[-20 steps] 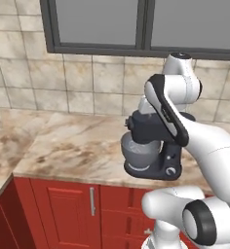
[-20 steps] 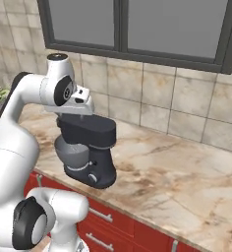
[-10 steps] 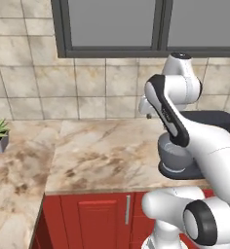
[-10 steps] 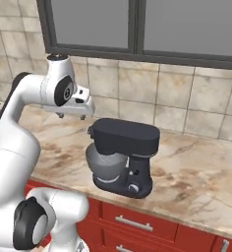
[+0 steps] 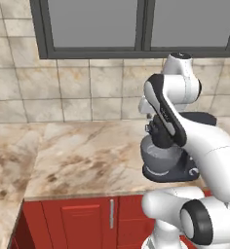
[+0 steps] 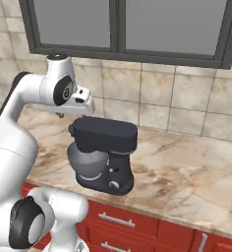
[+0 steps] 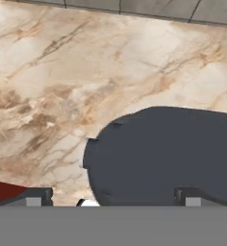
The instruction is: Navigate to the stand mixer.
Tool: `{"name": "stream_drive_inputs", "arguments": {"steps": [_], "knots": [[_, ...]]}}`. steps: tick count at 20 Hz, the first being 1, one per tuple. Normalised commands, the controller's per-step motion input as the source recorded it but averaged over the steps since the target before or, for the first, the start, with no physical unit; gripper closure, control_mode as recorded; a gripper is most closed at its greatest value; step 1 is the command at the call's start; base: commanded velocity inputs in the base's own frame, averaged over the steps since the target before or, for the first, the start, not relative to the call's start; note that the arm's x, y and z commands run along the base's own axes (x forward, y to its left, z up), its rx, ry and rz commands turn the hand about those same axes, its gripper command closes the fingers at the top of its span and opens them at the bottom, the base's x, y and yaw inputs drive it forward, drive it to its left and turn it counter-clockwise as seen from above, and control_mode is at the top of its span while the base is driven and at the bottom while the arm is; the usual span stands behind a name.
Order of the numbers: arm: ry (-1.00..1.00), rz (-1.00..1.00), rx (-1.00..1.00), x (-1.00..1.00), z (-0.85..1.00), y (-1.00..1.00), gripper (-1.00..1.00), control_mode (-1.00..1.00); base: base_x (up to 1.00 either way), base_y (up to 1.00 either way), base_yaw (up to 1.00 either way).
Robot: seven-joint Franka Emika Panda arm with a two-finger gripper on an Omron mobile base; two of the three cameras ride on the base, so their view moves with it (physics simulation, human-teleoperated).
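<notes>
The stand mixer point(image 6: 104, 156) stands on the marble counter point(image 6: 187, 172), right in front of me. It is dark charcoal, with a bulky head, a grey bowl point(image 6: 86, 165) under it and a small round knob on its flat base. From the left base camera my arm covers much of the stand mixer point(image 5: 169, 163), leaving its bowl and base showing. My gripper point(image 7: 110, 198) hangs open just above the mixer's head point(image 7: 163, 153), holding nothing. Its two fingertips point(image 7: 38, 196) stand wide apart.
Red cabinet doors point(image 5: 83, 223) run below the counter edge. A tiled wall point(image 5: 78, 92) and a dark-framed window point(image 6: 123, 24) rise behind it. The counter point(image 5: 9, 165) turns toward me at the left. Bare marble stretches on both sides of the mixer.
The whole picture has shifted with the base. The mixer now sits a little further left in both base views than half a second ago. A potted plant has left the left view.
</notes>
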Motion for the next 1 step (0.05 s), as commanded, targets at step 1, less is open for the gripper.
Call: {"name": "stream_drive_inputs", "arguments": {"steps": [1], "knots": [[0.00, 0.00, 0.00, 0.00, 0.00, 0.00, -1.00, 1.00, 0.00, -0.79, -0.14]]}}
